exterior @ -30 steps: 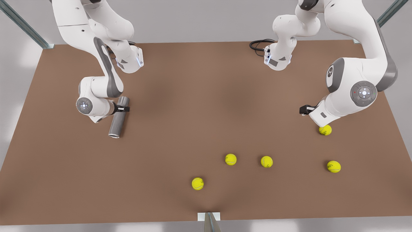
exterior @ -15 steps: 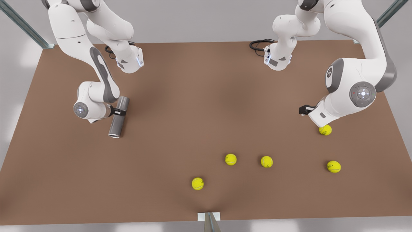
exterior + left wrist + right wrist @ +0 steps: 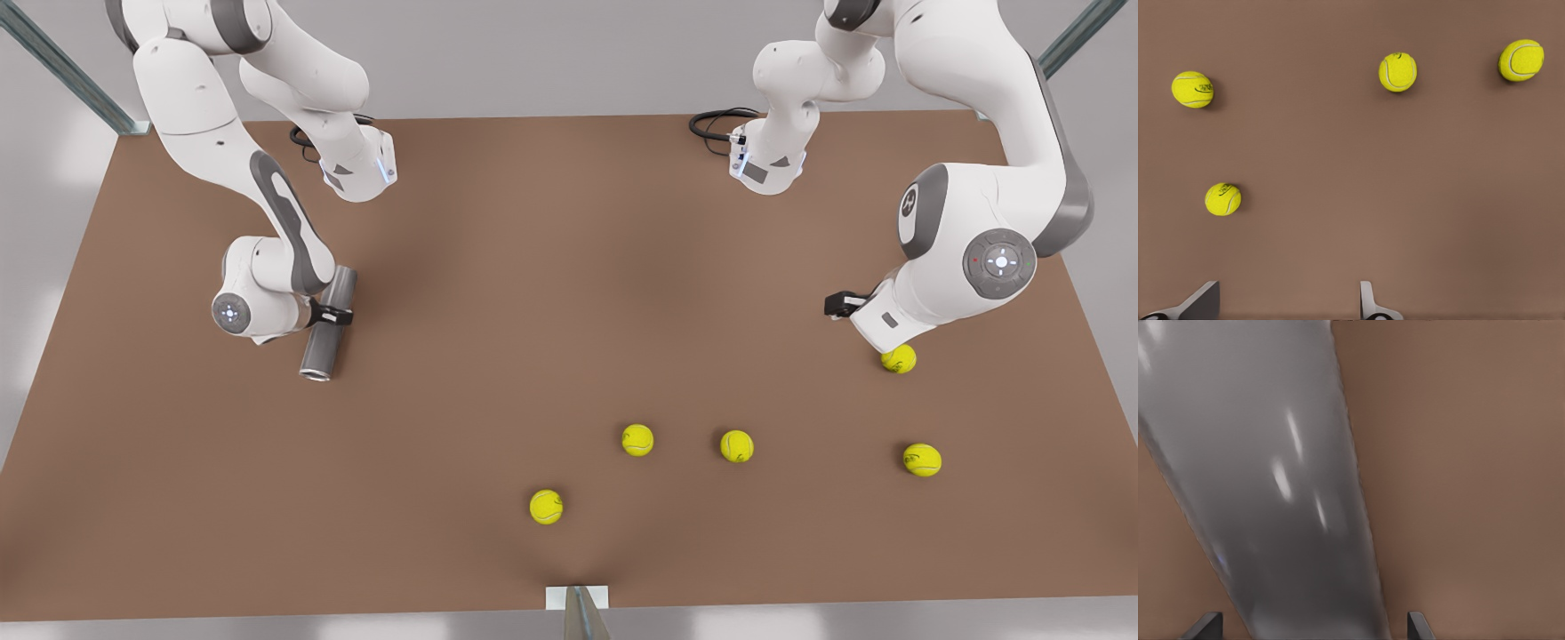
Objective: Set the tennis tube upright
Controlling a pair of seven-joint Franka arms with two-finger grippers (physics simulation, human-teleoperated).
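Simulated lab: bare brown table [image 3: 569,267], grey metal frame [image 3: 62,67].

We see a brown table [image 3: 551,293] carrying five yellow balls [image 3: 546,507] toward the front view's lower right, all apart from one another. The tube [image 3: 327,324] lies on its side near the front view's left edge, silvery rim toward the camera

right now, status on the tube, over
Right gripper straddling slim dark-grey metal tennis tube, fingers apart. Tube lying flat. Left gripper open, waiting over yellow tennis balls. Nothing blocking.
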